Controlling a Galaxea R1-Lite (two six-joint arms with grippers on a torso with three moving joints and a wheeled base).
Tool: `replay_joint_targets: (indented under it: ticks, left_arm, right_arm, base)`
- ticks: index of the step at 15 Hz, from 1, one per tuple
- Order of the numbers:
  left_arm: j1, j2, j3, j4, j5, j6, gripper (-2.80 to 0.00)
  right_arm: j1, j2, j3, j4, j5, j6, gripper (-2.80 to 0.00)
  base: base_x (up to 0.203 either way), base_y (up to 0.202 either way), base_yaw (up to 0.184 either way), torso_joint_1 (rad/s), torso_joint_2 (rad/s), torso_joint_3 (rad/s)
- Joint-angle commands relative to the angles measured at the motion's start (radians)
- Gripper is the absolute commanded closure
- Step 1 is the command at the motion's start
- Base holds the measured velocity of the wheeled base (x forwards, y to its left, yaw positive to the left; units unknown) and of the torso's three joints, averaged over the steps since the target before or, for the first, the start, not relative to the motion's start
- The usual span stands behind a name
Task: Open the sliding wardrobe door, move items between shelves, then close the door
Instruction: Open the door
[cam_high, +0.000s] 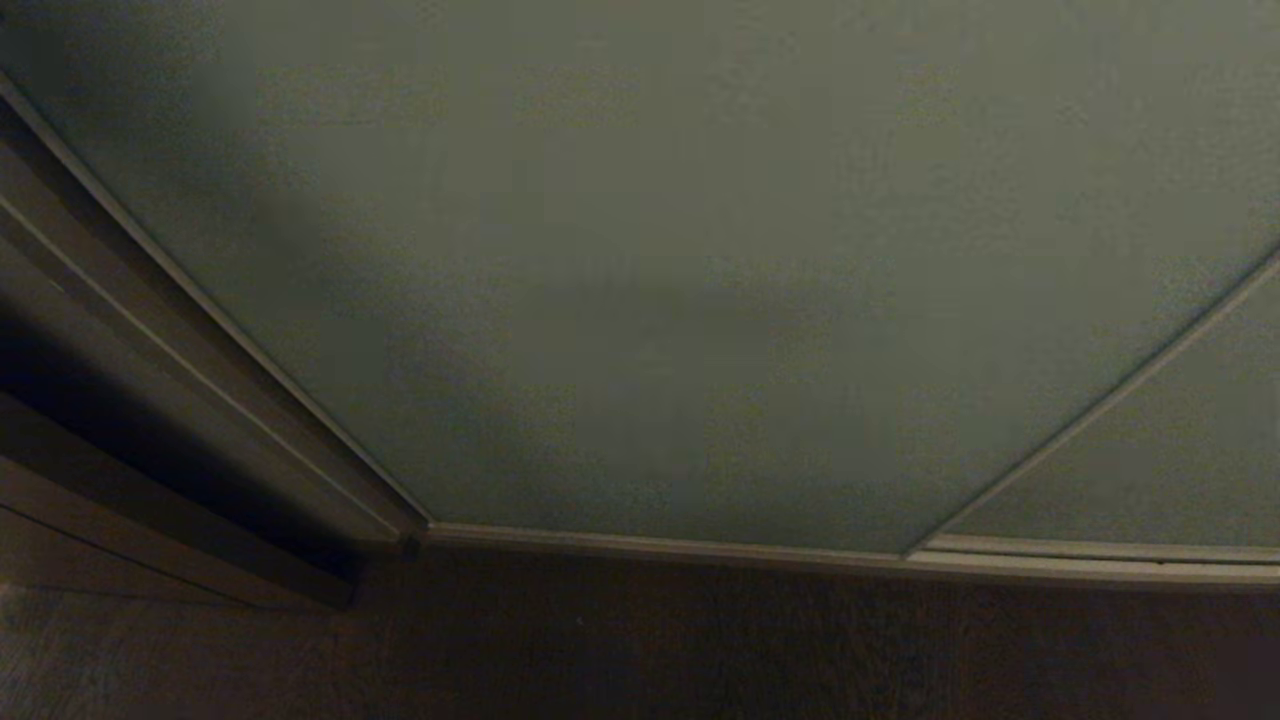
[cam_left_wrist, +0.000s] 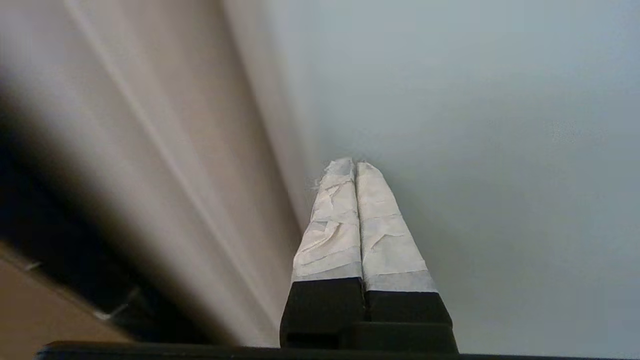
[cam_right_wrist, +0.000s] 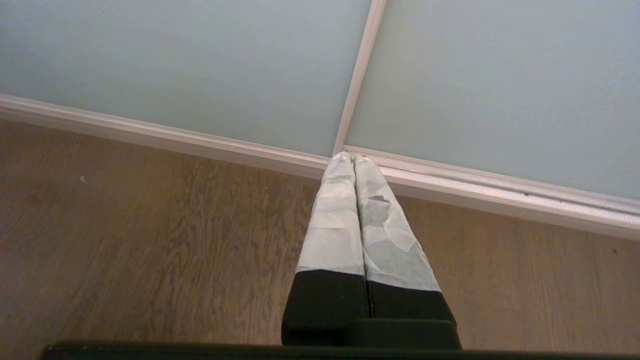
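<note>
Across almost all of your head view stretches the sliding wardrobe door (cam_high: 680, 300), a pale grey-green matte panel, closed, with its slim silvery frame (cam_high: 215, 310) running down the left edge to the floor rail (cam_high: 680, 548). At the lower right a second panel (cam_high: 1150, 470) overlaps it behind a thin frame strip. Dark wood floor (cam_high: 640, 650) fills the bottom of the view. Neither arm shows in this view.

Your left gripper (cam_left_wrist: 354, 167) has its two tape-wrapped fingers (cam_left_wrist: 330, 230) pressed fully together, holding nothing; the tips sit close against the door panel (cam_left_wrist: 475, 125), just beside its pale frame edge (cam_left_wrist: 270, 125). Whether they touch the panel you cannot tell.

Your right gripper (cam_right_wrist: 352, 160) is likewise closed and empty, pointing down over the wooden floor (cam_right_wrist: 150, 240) toward the rail (cam_right_wrist: 500, 192) where the two panels meet
</note>
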Motion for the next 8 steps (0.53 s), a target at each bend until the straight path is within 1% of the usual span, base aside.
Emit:
replay_joint_targets:
  ticks: [1, 4, 5, 7, 8]
  left_arm:
    - [-0.036, -0.027, 0.012, 0.027, 0.005, 0.001, 0.00]
    - [-0.091, -0.030, 0.024, 0.028, 0.009, 0.002, 0.00]
    - [-0.099, -0.040, 0.021, 0.029, 0.012, 0.004, 0.00]
    - [-0.113, -0.084, 0.018, 0.042, 0.010, 0.007, 0.00]
    - [-0.137, -0.104, 0.015, 0.062, 0.010, 0.010, 0.00]
  right_arm:
    - [0.001, 0.000, 0.000, 0.000, 0.001, -0.001, 0.00]
    - [0.001, 0.000, 0.000, 0.000, 0.001, -0.001, 0.00]
    - [0.001, 0.000, 0.000, 0.000, 0.001, -0.001, 0.00]
    - [0.001, 0.000, 0.000, 0.000, 0.001, -0.001, 0.00]
    - [0.001, 0.000, 0.000, 0.000, 0.001, -0.001, 0.00]
  base:
    - [0.000, 0.000, 0.000, 0.000, 0.00, 0.000]
    - [0.000, 0.000, 0.000, 0.000, 0.00, 0.000]
    - [0.000, 0.000, 0.000, 0.000, 0.00, 0.000]
    - [0.000, 0.000, 0.000, 0.000, 0.00, 0.000]
    - [0.000, 0.000, 0.000, 0.000, 0.00, 0.000]
